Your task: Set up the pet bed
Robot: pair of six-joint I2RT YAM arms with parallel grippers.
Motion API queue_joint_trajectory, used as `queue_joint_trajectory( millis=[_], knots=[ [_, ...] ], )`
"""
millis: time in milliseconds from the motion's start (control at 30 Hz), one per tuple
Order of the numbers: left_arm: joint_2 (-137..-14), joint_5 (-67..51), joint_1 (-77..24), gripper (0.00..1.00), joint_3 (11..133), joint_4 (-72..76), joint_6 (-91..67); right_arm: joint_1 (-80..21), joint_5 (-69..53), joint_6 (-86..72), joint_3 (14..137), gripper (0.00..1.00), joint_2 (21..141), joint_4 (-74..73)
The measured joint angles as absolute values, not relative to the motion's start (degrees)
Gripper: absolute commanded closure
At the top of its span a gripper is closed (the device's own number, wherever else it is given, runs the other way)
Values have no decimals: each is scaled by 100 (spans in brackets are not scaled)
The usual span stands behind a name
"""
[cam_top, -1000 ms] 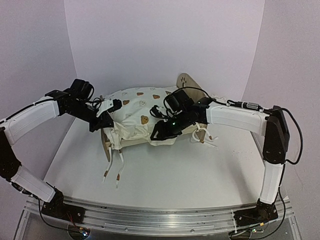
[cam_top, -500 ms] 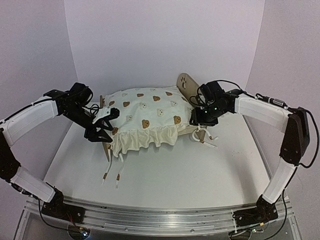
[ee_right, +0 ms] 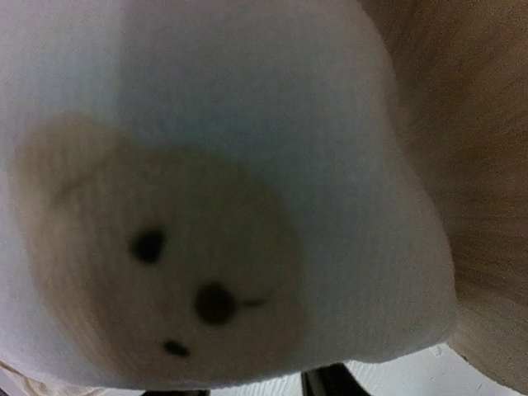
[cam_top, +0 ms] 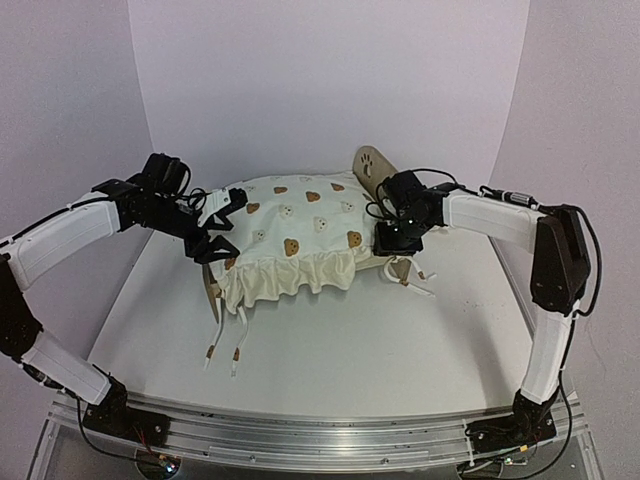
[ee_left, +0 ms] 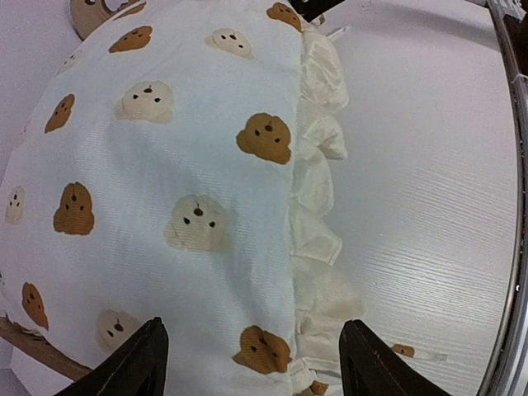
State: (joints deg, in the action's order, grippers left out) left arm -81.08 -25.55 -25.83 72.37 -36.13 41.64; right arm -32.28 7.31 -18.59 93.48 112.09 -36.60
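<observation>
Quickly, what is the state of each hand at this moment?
Left hand: open over the cushion, holding nothing.
Right hand: at the cushion's right edge; partly open.

A cream cushion (ee_left: 165, 165) printed with brown and beige bear faces fills the left and middle of the frame, its ruffled edge (ee_left: 318, 206) running down the centre beside the white table (ee_left: 429, 206) on the right. The left gripper (ee_left: 252, 367) shows as two black fingertips (ee_left: 136, 363) at the bottom edge, spread wide apart over the cushion's lower part. A strip of light wood (ee_left: 33, 342) peeks out at lower left.
</observation>
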Motion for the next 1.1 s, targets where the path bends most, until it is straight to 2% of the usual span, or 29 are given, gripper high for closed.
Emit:
queue_joint_trajectory(
  millis=[67, 167, 333, 400, 500, 633, 667, 967, 1100],
  knots=[
    [-8241, -2387, -2683, 26, 7254, -3360, 4146, -3229, 756, -1860, 9426, 91, 11244, -3745],
    [-8572, -2173, -2827, 25, 7316, -3046, 4156, -3227, 834, -1782, 9501, 100, 11275, -3842],
    [-9045, -1890, -2919, 25, 7314, -2728, 4229, -3229, 962, -1640, 9515, 100, 11284, -3874],
    [-9177, -1777, -2919, 29, 7314, -2626, 4284, -3227, 970, -1575, 9507, 100, 11274, -3862],
    [-9263, -1676, -2919, 53, 7314, -2534, 4384, -3211, 1000, -1477, 9466, 100, 11227, -3626],
    [-9289, -1637, -2919, 94, 7314, -2486, 4463, -3107, 946, -1377, 9443, 100, 11142, -3235],
    [-9290, -1643, -2919, 100, 7314, -2487, 4512, -3088, 925, -1365, 9435, 100, 11114, -3190],
    [-9290, -1546, -2918, 100, 7319, -2495, 4492, -2987, 778, -1294, 9138, 100, 10562, -2855],
    [-9290, -1537, -2911, 100, 7450, -2559, 4374, -2970, 519, -1203, 8943, 81, 10250, -2872]
  ],
)
